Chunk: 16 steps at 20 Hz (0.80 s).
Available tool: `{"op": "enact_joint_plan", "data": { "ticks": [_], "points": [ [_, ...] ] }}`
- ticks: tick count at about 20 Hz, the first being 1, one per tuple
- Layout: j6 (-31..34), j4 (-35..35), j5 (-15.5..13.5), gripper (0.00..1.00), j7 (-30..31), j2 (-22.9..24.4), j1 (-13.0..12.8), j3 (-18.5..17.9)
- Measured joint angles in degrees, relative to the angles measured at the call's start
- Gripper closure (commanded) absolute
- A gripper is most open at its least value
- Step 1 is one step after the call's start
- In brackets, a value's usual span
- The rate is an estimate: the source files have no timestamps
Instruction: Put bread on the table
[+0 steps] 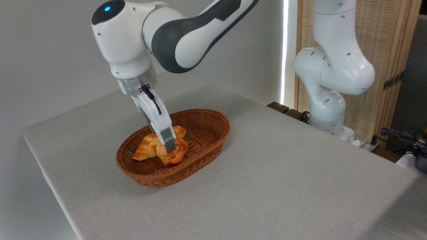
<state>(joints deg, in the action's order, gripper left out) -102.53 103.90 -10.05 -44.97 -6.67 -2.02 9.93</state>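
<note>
The bread (177,155), a deep orange knotted bun, is inside the brown wicker basket (213,117), near its middle. My gripper (170,148) reaches steeply down into the basket, and its grey fingertips (169,143) are just over the bun. The fingers stand wide open; the far finger is hidden behind the near one. The bun seems tipped up on its edge, still low within the basket. The table (283,173) in light grey cloth spreads all around the basket.
A paler golden braided loaf (146,148) lies in the basket just left of the bun, touching it. The arm's white base (328,100) stands beyond the table's right back edge, with cables (400,136) beside it. Bare cloth lies right of and in front of the basket.
</note>
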Motion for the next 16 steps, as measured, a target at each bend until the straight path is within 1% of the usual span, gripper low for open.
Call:
{"op": "enact_joint_plan", "data": {
  "ticks": [2,4,6,7,8,16],
  "points": [
    [0.0,0.4,1.3,0.0,-1.1,-0.6,0.0,0.0],
    [0.0,0.6,1.5,0.01,-1.9,-1.5,0.0,0.1],
    [0.0,0.7,1.5,0.34,-2.0,-2.4,0.0,0.4],
    [0.0,0.7,1.5,0.47,-2.0,-2.7,-0.1,0.5],
    [0.0,0.7,1.5,0.51,-2.0,-3.0,-0.1,0.6],
    [-0.1,0.7,1.6,0.5,-2.2,-3.1,-0.1,0.7]
  ]
}}
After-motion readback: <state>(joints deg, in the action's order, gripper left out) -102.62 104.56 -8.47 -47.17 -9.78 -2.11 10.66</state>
